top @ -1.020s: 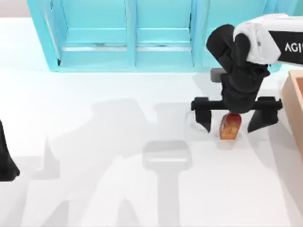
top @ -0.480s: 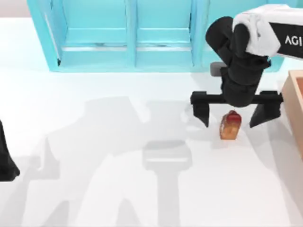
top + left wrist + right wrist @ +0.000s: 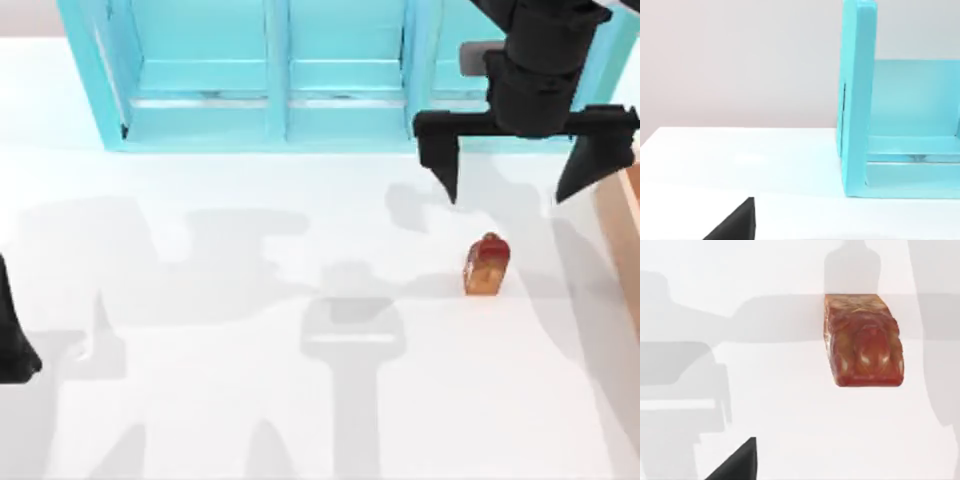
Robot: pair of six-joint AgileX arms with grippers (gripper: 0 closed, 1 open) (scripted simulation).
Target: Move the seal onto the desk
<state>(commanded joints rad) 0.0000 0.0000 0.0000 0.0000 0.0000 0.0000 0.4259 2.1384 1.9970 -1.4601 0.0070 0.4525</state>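
Note:
The seal (image 3: 485, 266), an orange-brown block with a rounded dark-red top, stands alone on the white desk (image 3: 250, 400) right of centre. My right gripper (image 3: 510, 180) hangs open above and behind it, clear of it, with its black fingers (image 3: 440, 160) spread wide. The right wrist view looks down on the seal (image 3: 863, 340) resting on the desk (image 3: 790, 430). My left arm (image 3: 12, 330) is parked at the left edge.
A turquoise three-bay shelf unit (image 3: 270, 75) runs along the back of the desk, and its end panel (image 3: 857, 100) appears in the left wrist view. A tan wooden box (image 3: 625, 220) sits at the right edge.
My right gripper has risen and drawn back toward the shelf, away from the seal. The seal has stayed in place on the desk.

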